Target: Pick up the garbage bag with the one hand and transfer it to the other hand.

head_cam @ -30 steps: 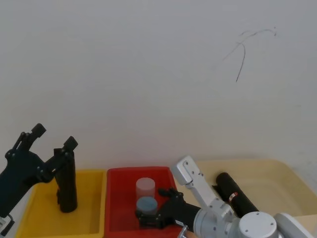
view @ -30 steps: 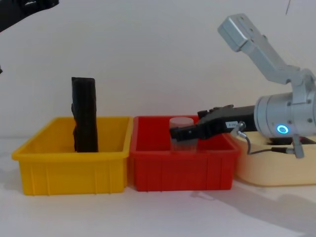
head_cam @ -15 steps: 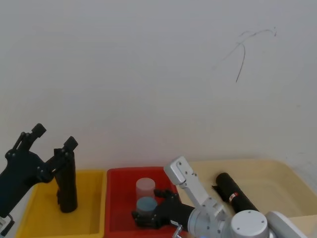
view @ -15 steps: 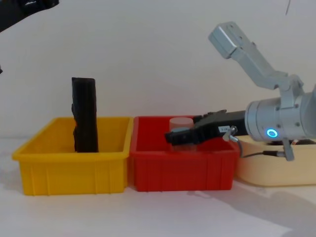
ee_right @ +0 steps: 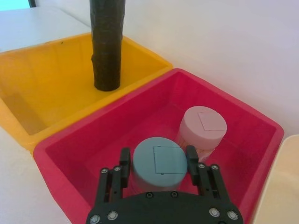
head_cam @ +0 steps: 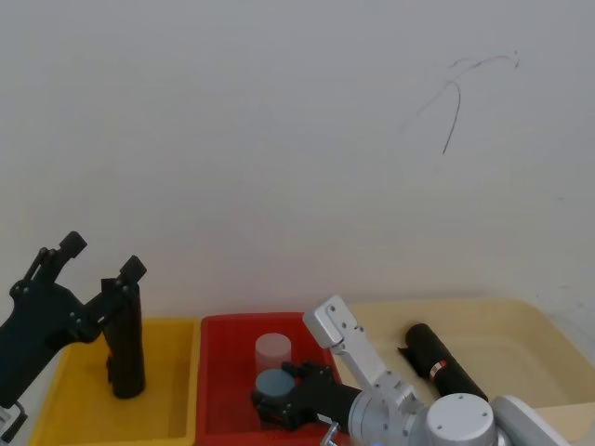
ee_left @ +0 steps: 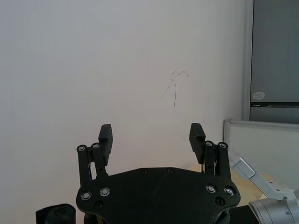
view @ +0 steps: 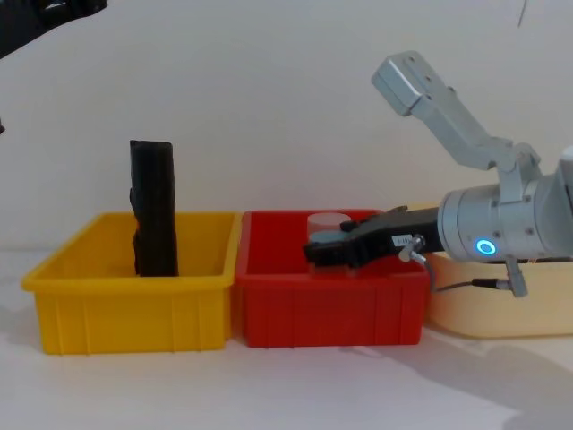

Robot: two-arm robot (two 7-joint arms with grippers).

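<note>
Your three bins sit side by side on a white desk [view: 269,394] against a plain white wall [head_cam: 279,139] marked with a thin dark scrawl. The garbage bag [head_cam: 444,364] lies in the cream bin [head_cam: 530,339], apart from both grippers. A second black roll [view: 154,208] stands upright in the yellow bin [view: 134,309]. Your right gripper [ee_right: 159,164] reaches into the red bin [view: 327,309], fingers open either side of the blue-capped jar [ee_right: 156,161], beside a pink-capped jar [ee_right: 203,126]. Your left gripper [ee_left: 152,137] hangs open above the yellow bin.
</note>
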